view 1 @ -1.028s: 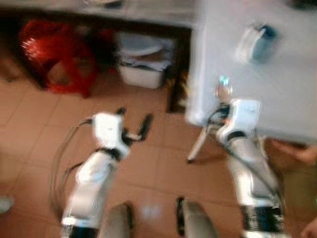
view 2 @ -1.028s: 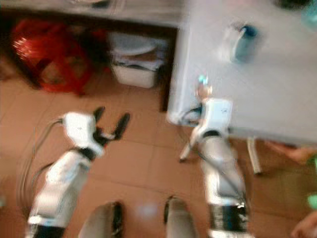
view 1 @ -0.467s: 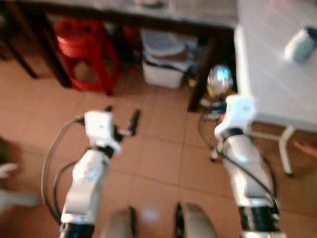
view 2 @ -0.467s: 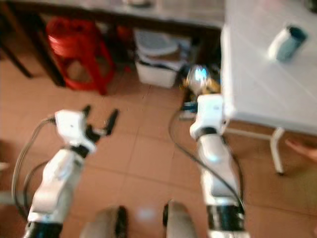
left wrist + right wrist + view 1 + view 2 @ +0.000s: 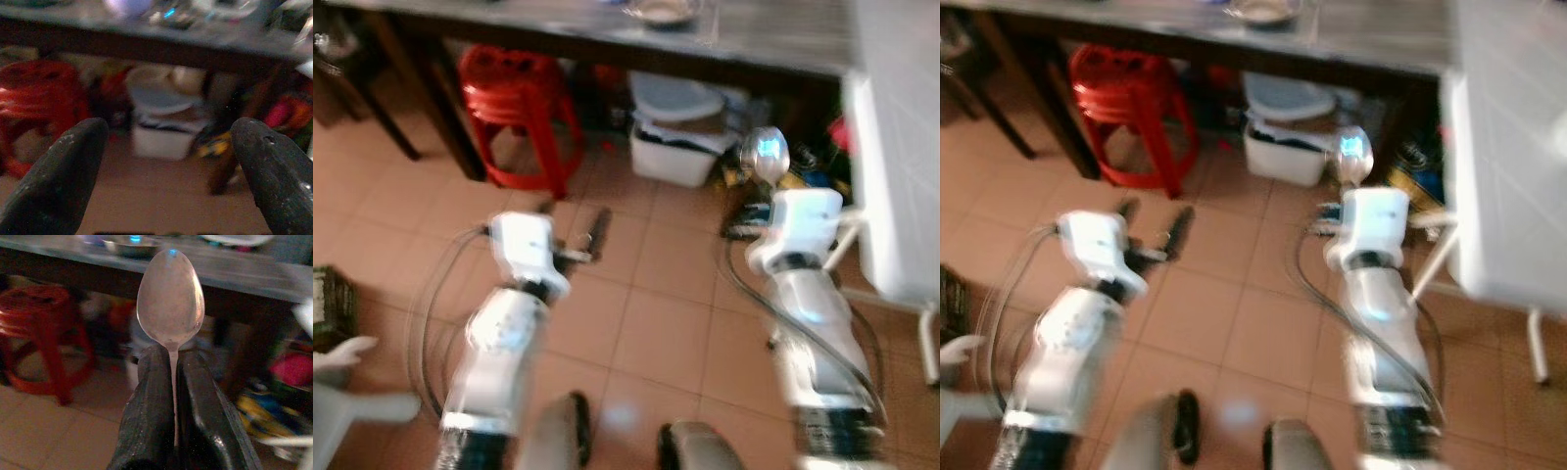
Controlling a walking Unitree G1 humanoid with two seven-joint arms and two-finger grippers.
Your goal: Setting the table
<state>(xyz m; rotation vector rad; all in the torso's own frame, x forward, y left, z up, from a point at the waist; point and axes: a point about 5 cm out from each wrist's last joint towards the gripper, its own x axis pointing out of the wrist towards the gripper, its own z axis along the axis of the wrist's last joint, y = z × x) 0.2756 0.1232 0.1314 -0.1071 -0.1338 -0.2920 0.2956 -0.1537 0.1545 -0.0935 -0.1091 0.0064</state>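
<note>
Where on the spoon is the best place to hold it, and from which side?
By its thin handle, from the handle end, as the right tool does now: the fingers pinch the flat neck just below the bowl, so the spoon sticks out bowl-first.

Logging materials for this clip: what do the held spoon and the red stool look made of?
Spoon: likely polished metal; silvery bowl reflecting light, pinched in the right gripper. Red stool: probably glossy moulded plastic, though blur leaves that open.

The setting is a home dining or kitchen area: terracotta floor tiles (image 5: pixel 646 323), a red plastic stool (image 5: pixel 514 98), a dark table (image 5: pixel 607 39), and a storage tub (image 5: pixel 680 147) beneath it.
</note>
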